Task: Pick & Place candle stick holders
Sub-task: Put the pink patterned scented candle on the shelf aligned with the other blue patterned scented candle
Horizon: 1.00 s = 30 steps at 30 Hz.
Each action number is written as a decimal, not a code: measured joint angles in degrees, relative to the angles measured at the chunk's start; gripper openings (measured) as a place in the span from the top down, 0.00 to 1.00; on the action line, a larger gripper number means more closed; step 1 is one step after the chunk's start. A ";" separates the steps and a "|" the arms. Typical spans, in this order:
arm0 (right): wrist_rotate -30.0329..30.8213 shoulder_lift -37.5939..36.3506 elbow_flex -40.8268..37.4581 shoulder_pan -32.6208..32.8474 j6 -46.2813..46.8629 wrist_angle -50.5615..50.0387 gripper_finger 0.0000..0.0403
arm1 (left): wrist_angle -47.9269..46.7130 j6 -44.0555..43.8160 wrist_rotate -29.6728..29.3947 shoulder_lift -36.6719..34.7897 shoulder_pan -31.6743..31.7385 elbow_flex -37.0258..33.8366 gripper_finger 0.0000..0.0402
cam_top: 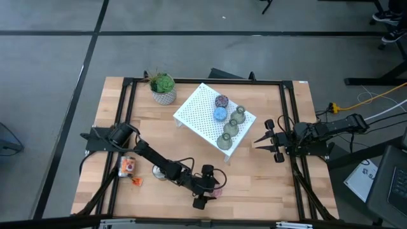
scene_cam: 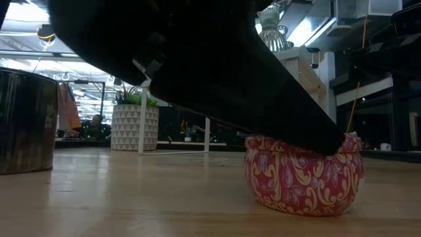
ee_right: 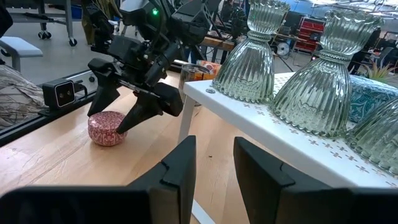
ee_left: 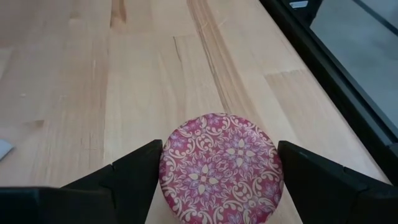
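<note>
The pink patterned candle stick holder stands on its base on the wooden table near the front edge, and it also shows in the high view. My left gripper is closed around it. Three olive-green holders, a blue one and a purple one stand on the white perforated stand. A silver holder stands beside my left arm. My right gripper hovers mostly shut and empty at the stand's right side. My left gripper pinches the pink holder's round side wall between its two fingers, one on each opposite side. The fingers come slanting down from the table's left. The holder stands upright with its base on the table.
A potted plant stands at the far left of the table beside the stand. An orange-and-white object and a small orange piece lie near the left arm's base. Black frame rails run along the table's sides.
</note>
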 joint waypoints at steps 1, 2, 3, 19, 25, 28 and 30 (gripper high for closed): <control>0.00 0.00 0.00 0.00 -0.02 0.00 0.72 | -0.22 0.02 0.00 0.00 -0.02 -0.02 0.24; 0.00 0.00 0.00 0.00 -0.01 0.00 0.72 | -0.50 0.02 0.00 0.02 -0.04 -0.02 0.24; 0.00 0.00 0.00 0.00 0.00 0.00 0.72 | -0.60 0.04 0.04 0.04 -0.04 -0.04 0.24; 0.02 0.00 0.00 0.00 0.00 0.00 0.72 | -4.10 -3.28 -0.48 -0.06 -0.04 -0.89 0.24; 0.02 0.00 0.00 -0.02 -0.02 0.00 0.72 | -4.09 -4.57 -1.13 -0.07 0.06 -1.25 0.24; 0.02 0.00 0.00 -0.02 0.00 0.00 0.72 | -4.18 -4.61 -1.14 -0.07 0.13 -1.25 0.24; 0.02 0.00 0.00 -0.02 -0.02 0.01 0.72 | -4.37 -5.06 -1.18 -0.07 0.11 -1.25 0.24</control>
